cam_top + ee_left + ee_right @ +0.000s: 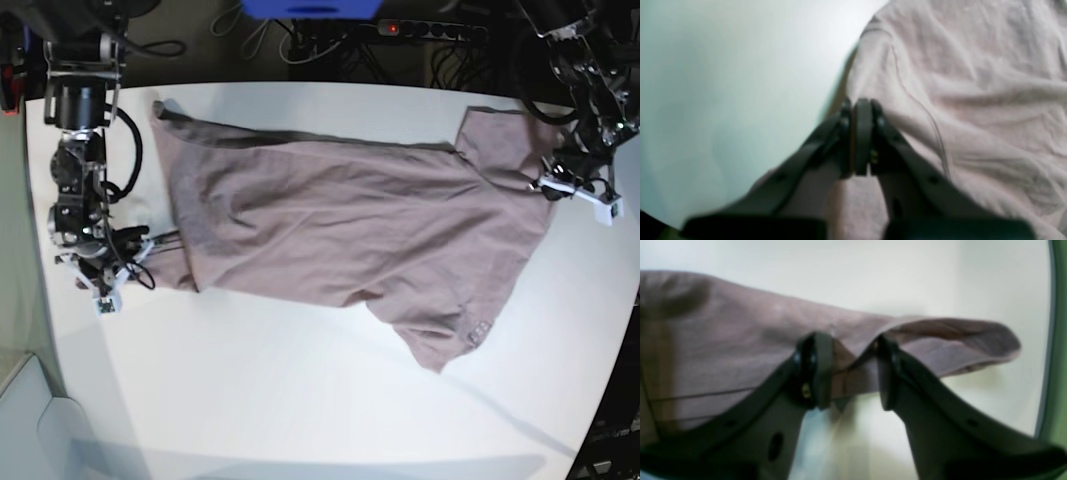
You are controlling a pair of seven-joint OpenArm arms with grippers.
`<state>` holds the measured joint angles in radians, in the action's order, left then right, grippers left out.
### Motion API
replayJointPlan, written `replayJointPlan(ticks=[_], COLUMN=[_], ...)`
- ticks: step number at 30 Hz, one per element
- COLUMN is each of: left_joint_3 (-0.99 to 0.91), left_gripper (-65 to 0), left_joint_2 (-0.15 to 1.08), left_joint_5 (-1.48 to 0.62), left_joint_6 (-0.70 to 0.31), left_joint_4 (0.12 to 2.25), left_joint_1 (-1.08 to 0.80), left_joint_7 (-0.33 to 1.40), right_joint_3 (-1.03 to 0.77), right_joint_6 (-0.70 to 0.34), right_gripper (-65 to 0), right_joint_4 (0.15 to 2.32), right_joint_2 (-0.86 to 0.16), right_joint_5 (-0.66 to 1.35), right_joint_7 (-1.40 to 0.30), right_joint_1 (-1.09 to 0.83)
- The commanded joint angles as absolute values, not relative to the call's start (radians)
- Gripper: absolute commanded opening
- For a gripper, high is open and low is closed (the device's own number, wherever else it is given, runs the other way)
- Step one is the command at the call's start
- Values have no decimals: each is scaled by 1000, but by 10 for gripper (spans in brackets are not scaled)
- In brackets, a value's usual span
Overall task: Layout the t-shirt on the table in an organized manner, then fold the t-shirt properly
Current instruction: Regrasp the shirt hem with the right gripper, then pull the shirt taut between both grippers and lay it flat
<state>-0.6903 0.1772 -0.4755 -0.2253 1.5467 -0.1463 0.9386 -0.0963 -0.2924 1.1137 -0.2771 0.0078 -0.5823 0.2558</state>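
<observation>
The plain dusty mauve short-sleeved cotton t-shirt lies spread across the far half of the large smooth white worktop, wrinkled, with its hem end towards the base view's left and its sleeves and neck end towards the right. One sleeve points to the near side; the other lies by the far right edge.

The left claw has its jaws pressed together at the edge of the cloth; a fold of fabric rises into them, so it looks clamped on the t-shirt, though the view is blurred. In the base view this claw sits at the shirt's right edge.

The right claw has its jaws apart, straddling the hem edge, which is lifted and curled between them; the pads are not pinching it. In the base view it sits at the shirt's near left corner.

Beyond the worktop's far edge lie dark cables, a black power strip and a blue object.
</observation>
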Motion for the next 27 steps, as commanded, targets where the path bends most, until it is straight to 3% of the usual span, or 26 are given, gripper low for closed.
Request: replayJointPlan(ticks=[1, 5, 20, 27], left_joint_3=[-696, -696, -696, -697], left_gripper=[-649, -649, -649, -649], left_joint_2=[191, 189, 196, 189], left_joint_5=[-484, -484, -484, -486], left_joint_6=[-226, -226, -226, -226], left_joint_4=[1567, 1569, 1620, 1649], left_joint_1=[-137, -137, -185, -231], left_joint_7=[924, 928, 929, 921], right_joint_3=[-101, -101, -105, -107], right_joint_6=[-300, -300, -300, -300], right_gripper=[-508, -650, -650, -650], right_joint_4=[1113, 1118, 1121, 1356], right_joint_2=[-294, -294, -331, -332], right_joint_5=[-7, -7, -5, -4], right_joint_7=[-595, -595, -522, -456], right_joint_1=[275, 308, 579, 582])
